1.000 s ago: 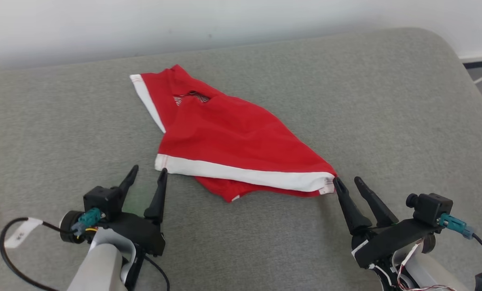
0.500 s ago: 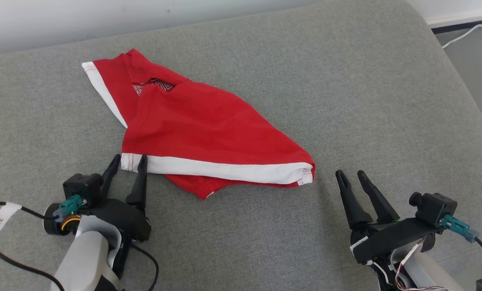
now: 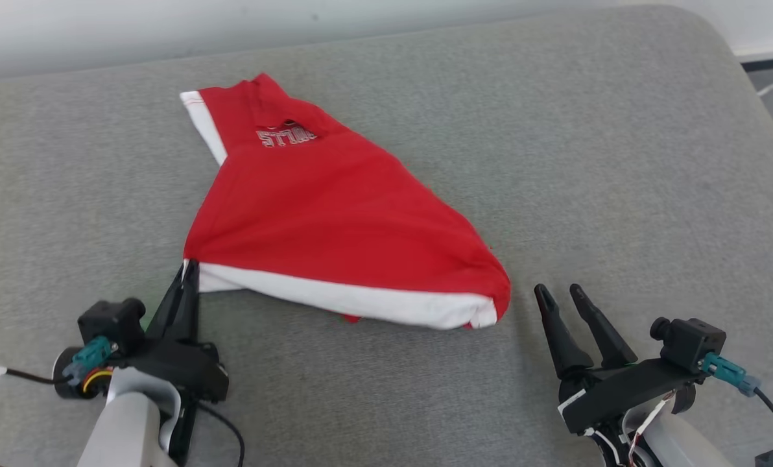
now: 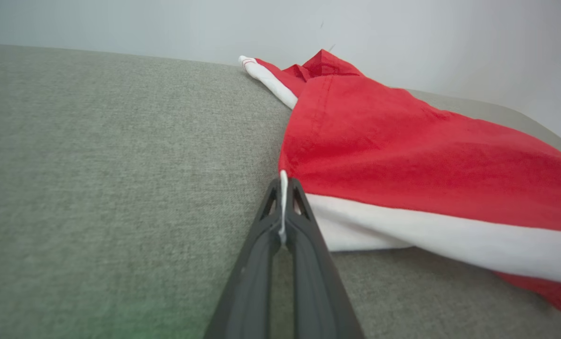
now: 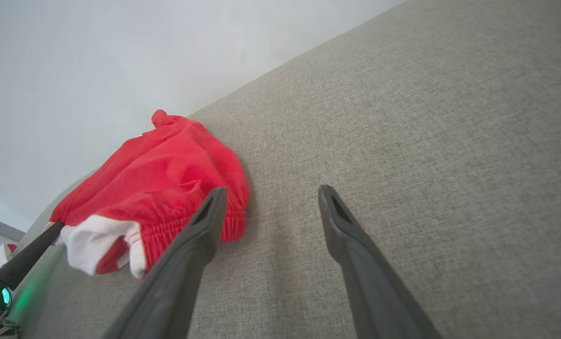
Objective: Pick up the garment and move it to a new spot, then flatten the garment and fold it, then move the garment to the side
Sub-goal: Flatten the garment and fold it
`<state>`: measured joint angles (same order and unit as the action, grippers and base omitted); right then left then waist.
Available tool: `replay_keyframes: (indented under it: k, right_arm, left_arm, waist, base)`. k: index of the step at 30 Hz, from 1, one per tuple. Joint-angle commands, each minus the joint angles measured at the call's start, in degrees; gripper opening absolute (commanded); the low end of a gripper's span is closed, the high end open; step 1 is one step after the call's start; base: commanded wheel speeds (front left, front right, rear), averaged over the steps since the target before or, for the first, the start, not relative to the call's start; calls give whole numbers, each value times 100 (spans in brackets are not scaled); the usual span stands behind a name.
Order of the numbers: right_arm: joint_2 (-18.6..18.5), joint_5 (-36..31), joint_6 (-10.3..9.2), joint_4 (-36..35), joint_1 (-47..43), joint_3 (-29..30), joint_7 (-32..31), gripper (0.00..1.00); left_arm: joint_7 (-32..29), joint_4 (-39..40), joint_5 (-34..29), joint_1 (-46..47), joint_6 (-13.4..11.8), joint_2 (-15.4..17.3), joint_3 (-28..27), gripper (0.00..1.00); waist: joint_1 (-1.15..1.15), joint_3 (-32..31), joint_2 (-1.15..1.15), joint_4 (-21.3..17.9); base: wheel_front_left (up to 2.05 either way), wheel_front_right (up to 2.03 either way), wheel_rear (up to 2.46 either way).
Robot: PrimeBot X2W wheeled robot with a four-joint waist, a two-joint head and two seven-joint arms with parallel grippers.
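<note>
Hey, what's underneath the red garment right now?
The grey cushion, and a lower red layer peeking out beneath the white band. Anything else under the garment is covered.

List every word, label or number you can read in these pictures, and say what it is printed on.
White lettering on the red garment, near its far end: one short word, upside down in the head view, too small and blurred to read for sure.
No other text can be read.

The left gripper (image 3: 189, 275), open just short of the red fabric garment with white hem bands (image 3: 334, 207) a second ago, has clamped that garment's near left hem corner.
</note>
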<state>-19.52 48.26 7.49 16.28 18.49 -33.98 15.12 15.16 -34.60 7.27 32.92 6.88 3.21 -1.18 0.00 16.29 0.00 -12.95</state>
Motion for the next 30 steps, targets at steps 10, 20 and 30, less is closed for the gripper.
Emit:
replay_keyframes:
  k: [10, 20, 30]
  right_arm:
    - [-92, -105, 0, 4, 73, -368, 0, 100]
    - [-205, 12, 0, -74, -59, -1162, 0, 100]
    - [-246, 228, -1, 58, -285, -1408, 0, 100]
  left_arm:
    - [3, 22, -282, -420, -122, 10, -257, 0]
    - [3, 254, -248, -893, -246, -28, -214, 100]
    - [3, 519, 33, -1477, -318, -31, 96, 100]
  waist:
    - [0, -100, 0, 370]
    - [0, -475, 0, 445]
    - [0, -728, 0, 688]
  base:
    - [0, 0, 0]
    - [0, 0, 0]
    - [0, 0, 0]
